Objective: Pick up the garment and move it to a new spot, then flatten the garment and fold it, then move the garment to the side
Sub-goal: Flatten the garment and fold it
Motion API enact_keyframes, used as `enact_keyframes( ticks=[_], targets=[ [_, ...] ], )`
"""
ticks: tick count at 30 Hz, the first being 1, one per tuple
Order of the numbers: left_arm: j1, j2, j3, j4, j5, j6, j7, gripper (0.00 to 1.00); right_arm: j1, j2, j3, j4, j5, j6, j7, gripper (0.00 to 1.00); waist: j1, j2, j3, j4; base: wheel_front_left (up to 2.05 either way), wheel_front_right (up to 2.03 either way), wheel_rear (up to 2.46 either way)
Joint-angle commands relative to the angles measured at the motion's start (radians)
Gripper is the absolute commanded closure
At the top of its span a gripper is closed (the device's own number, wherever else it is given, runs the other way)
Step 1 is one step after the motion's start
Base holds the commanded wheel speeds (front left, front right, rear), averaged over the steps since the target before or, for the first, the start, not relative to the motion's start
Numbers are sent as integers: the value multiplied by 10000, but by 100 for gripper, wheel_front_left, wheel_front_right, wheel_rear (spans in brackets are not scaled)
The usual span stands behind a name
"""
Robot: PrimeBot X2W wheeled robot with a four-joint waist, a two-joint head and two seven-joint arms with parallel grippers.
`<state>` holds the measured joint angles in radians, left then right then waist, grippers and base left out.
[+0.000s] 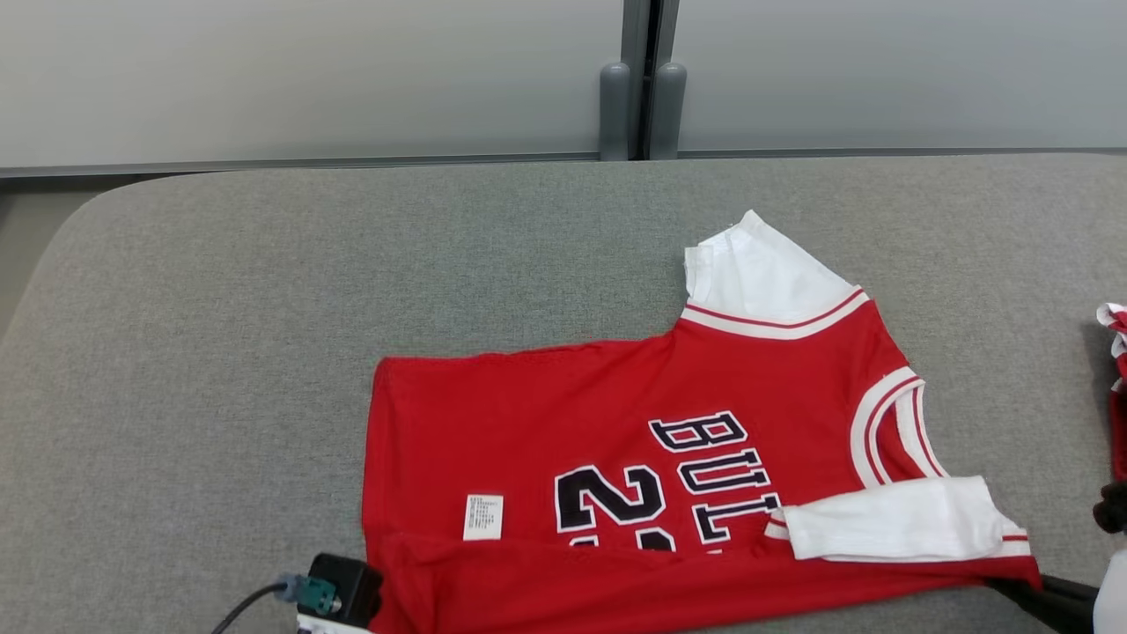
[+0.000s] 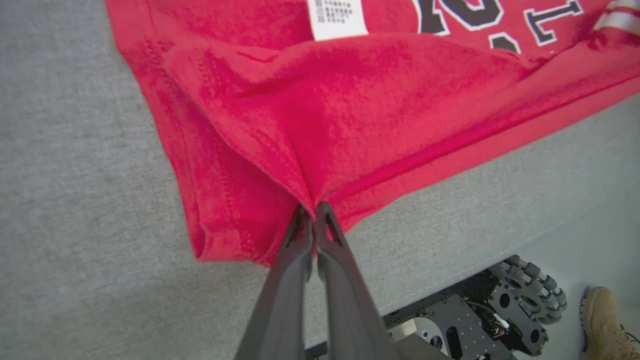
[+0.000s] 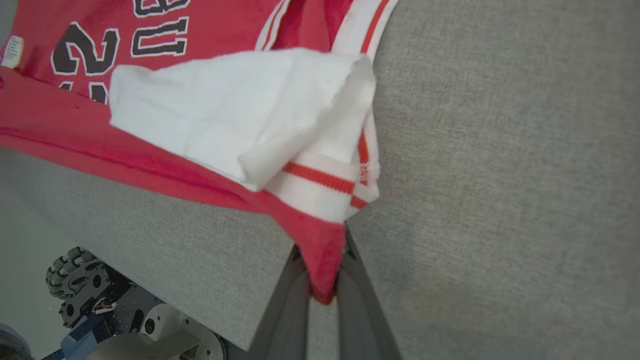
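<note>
We see the red jersey (image 1: 634, 440) spread on the grey padded table (image 1: 220, 352), toward its near right part, with the collar to the right. Its near edge is raised in a fold that hides the lower part of the black number and lettering (image 1: 669, 484), and the bottom of the head view cuts that edge off. One white sleeve (image 1: 898, 519) lies folded over the chest.

The left gripper (image 2: 314, 210) is clenched on a pinch of red cloth at the near hem corner, close to the white label (image 1: 482, 517). The right gripper (image 3: 321, 242) is clamped on a red corner just below the sleeve's striped cuff.

At the right edge a red and white cloth (image 1: 1116, 352) is mostly cut off. Below the table edge are the robot's wheeled base (image 2: 525, 295) and a tan shoe (image 2: 607, 320).
</note>
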<state>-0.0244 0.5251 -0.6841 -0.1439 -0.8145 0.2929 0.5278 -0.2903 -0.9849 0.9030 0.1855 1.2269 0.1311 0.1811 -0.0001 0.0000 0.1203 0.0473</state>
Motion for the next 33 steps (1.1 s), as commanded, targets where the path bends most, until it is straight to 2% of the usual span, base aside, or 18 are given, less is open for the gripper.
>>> enact_keyframes(
  ticks=[1,5,6,7,8,9,13,19,23,25,33],
  targets=[
    [371,118,28,-156,-60,168,-126,100,247,-125,25,-78,148,-5,46,100,1,0,23,-68,0,0,0],
    [763,111,76,-324,-79,335,-363,100,407,-71,105,-67,182,-5,181,100,1,0,42,-140,0,0,0],
    [837,95,101,-336,-73,406,-423,73,409,-24,127,-35,99,-5,202,69,1,0,48,-159,0,0,0],
    [895,89,106,-357,-57,429,-476,20,381,31,139,2,19,-5,201,13,1,0,45,-181,0,0,0],
    [928,68,129,-390,-18,463,-552,0,357,79,158,24,-15,-5,246,13,1,0,52,-204,0,0,0],
    [945,22,162,-425,-5,515,-616,0,314,119,158,18,-44,-5,298,0,1,0,72,-233,0,0,0],
    [717,86,185,-578,174,620,-652,0,115,64,-40,-7,-202,-4,254,0,1,0,160,-332,0,0,0],
    [237,595,537,-1406,613,989,-527,0,-521,-745,-768,-703,-282,-4,189,0,1,0,502,-520,0,0,0],
    [-786,756,710,-1808,1126,1158,-249,0,-1359,-1043,-1263,-935,-559,-4,347,0,1,0,1026,-346,0,0,0],
    [-1652,560,612,-1639,1441,1161,-4,0,-1941,-960,-1447,-868,-749,-4,554,0,1,0,1353,-153,0,0,0],
    [-4938,-1114,-177,535,2259,687,665,0,-4302,-91,-1542,196,-1615,-4,1293,0,1,0,2434,1049,0,0,0]
  ],
)
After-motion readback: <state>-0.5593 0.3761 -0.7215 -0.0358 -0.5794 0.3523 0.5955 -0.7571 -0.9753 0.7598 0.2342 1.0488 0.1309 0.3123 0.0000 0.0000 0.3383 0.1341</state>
